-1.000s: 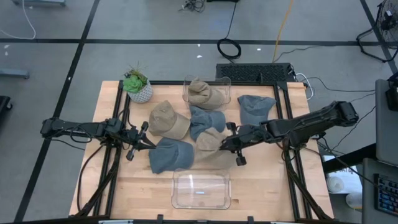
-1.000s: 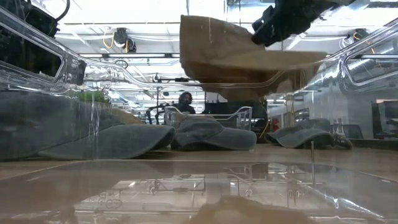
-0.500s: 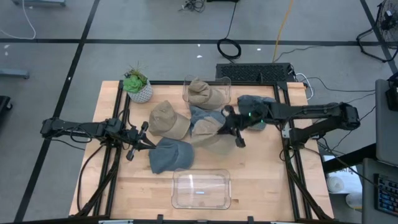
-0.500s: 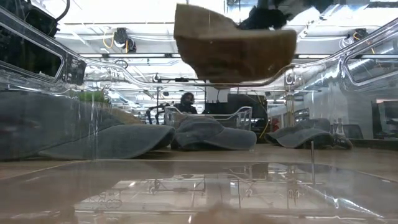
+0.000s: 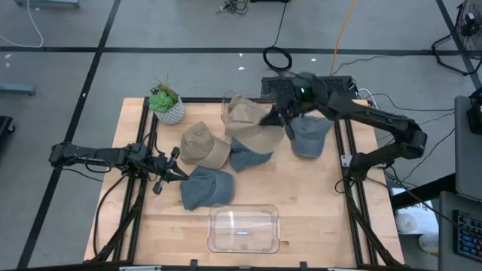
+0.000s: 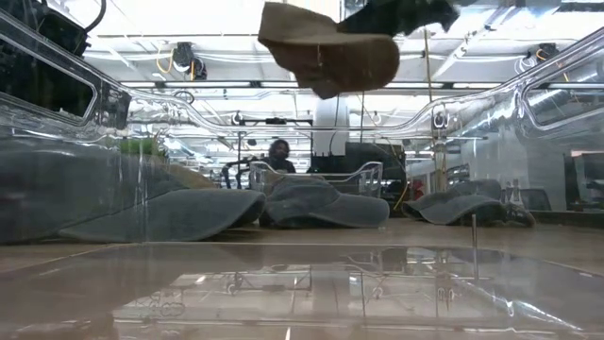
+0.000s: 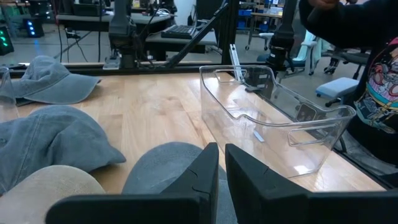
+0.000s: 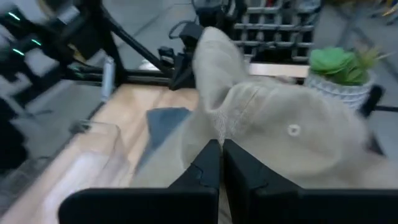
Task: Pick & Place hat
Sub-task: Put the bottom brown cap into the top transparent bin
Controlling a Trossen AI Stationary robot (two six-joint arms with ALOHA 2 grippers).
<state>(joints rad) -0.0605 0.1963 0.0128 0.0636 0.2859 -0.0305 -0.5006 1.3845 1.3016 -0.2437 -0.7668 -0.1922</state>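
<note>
High view shows the right claw (image 5: 280, 120), clamped on a tan hat (image 5: 252, 128), swung from mid-desk up to the far clear bin (image 5: 271, 102), so release looks near.

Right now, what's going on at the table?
The right gripper, jaws shut, holds a tan hat in the air near the far clear bin, which already has a tan hat in it. The left gripper waits at the table's left side, next to a blue-grey hat. Another tan hat and two more blue-grey ones lie on the wooden table. The near clear bin holds nothing.
</note>
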